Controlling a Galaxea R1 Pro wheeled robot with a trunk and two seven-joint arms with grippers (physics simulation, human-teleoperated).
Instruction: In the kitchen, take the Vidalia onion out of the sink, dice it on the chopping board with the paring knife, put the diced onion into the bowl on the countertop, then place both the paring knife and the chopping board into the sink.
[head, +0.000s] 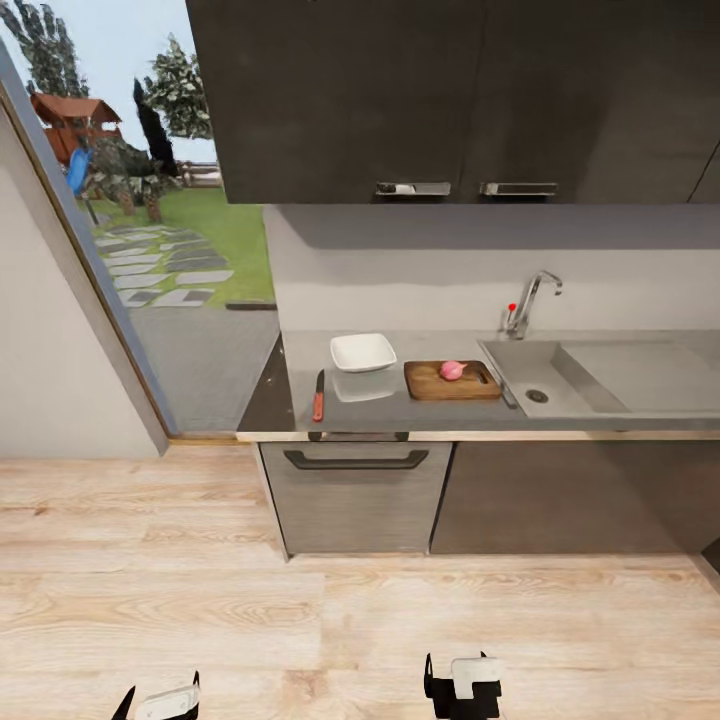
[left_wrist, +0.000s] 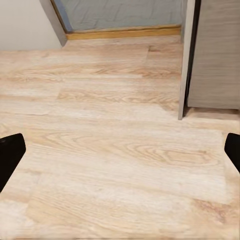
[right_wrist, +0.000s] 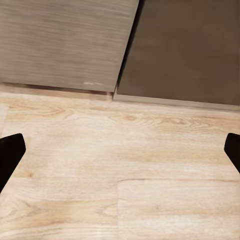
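Standing back from the counter in the head view, the robot has both arms low over the wooden floor, the left tool and right tool near the bottom edge. The Vidalia onion already sits whole on the chopping board, toward its sink-side end, so the lift out of the sink looks done and dicing is the step in hand. The board's long axis runs along the counter front, its far short end just beside the basin rim. The paring knife lies well apart from the board, past the bowl; its long axis runs front to back, orange-red handle toward the robot, blade toward the wall. The next move calls for driving closer, then reaching for that handle.

From the left wrist view, 2 dark fingertips stand wide apart over bare floorboards, with a cabinet corner ahead: the left tool is released, holding nothing.

From the right wrist view, the fingertips are likewise spread over the floor, facing the cabinet fronts: released, empty.
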